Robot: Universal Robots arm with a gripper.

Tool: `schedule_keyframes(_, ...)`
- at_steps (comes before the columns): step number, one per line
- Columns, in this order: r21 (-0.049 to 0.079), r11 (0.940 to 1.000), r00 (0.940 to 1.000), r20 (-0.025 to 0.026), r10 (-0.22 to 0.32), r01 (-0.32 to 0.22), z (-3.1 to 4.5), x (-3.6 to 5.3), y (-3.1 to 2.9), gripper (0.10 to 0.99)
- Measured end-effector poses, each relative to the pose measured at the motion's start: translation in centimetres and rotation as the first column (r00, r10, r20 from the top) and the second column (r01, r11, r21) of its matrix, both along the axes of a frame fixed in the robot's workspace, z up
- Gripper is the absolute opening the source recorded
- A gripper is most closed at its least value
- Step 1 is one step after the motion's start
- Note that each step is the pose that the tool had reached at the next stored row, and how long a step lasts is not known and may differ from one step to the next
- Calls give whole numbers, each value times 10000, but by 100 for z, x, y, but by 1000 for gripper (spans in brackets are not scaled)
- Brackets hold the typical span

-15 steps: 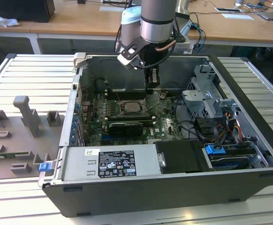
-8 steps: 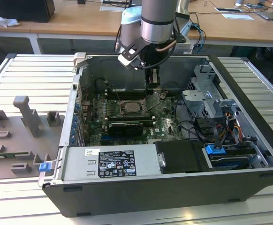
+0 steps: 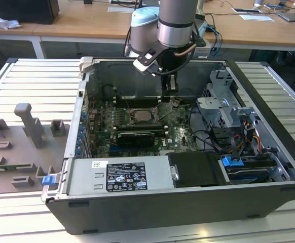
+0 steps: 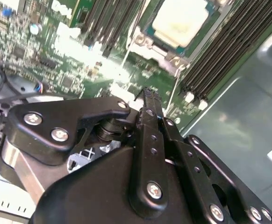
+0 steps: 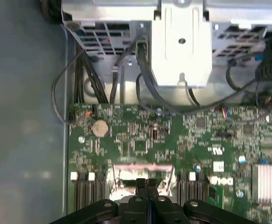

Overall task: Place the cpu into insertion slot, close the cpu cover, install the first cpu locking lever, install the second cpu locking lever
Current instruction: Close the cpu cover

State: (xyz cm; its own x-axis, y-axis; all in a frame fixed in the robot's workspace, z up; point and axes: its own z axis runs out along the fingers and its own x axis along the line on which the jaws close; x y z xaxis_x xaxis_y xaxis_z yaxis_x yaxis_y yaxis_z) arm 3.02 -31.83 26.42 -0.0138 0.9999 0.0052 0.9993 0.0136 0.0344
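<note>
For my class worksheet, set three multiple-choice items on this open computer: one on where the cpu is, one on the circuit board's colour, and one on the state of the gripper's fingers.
1. Where does the cpu lie?
A. outside the computer
B. in the insertion slot
C. held up in the air

2. What colour is the circuit board?
A. red
B. blue
C. green

3. How do the fingertips of the gripper stand?
A. shut together, with nothing between them
B. spread wide apart
C. clamped on a tool

Key:
1 B: in the second wrist view its pale top sits inside the slot's silvery frame.
2 C: the board is green in both wrist views.
3 A: in the first wrist view the two fingertips meet, with nothing held between them.
</note>
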Motion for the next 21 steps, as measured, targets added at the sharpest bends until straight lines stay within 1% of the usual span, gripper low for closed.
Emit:
schedule_keyframes(1, -1, 10000, 10000, -11, 54, -54, -16, 80, 3, 106)
schedule_keyframes(2, -2, 9999, 9999, -13, 139, -139, -23, 108, 4, 106)
schedule_keyframes(5, 0, 9996, 9996, -17, 282, -282, -39, 158, 7, 106)
schedule_keyframes(9, -29, 9995, 9995, -57, 302, -302, -57, 237, 18, 106)
schedule_keyframes(13, -68, 9995, 9995, -82, 306, -307, -86, 310, 28, 106)
schedule_keyframes(15, -72, 9995, 9995, -90, 306, -307, -110, 332, 31, 106)
schedule_keyframes(16, -71, 9995, 9995, -96, 306, -307, -140, 341, 32, 106)
schedule_keyframes(17, -70, 9995, 9995, -114, 306, -307, -164, 342, 31, 106)
schedule_keyframes(18, -70, 9995, 9993, -221, 306, -307, -168, 342, 31, 106)
schedule_keyframes(19, -63, 9995, 9986, -422, 305, -308, -168, 341, 31, 106)
schedule_keyframes(20, -59, 9995, 9982, -525, 305, -309, -169, 342, 31, 106)
schedule_keyframes(21, -58, 9995, 9979, -578, 305, -309, -168, 340, 31, 106)
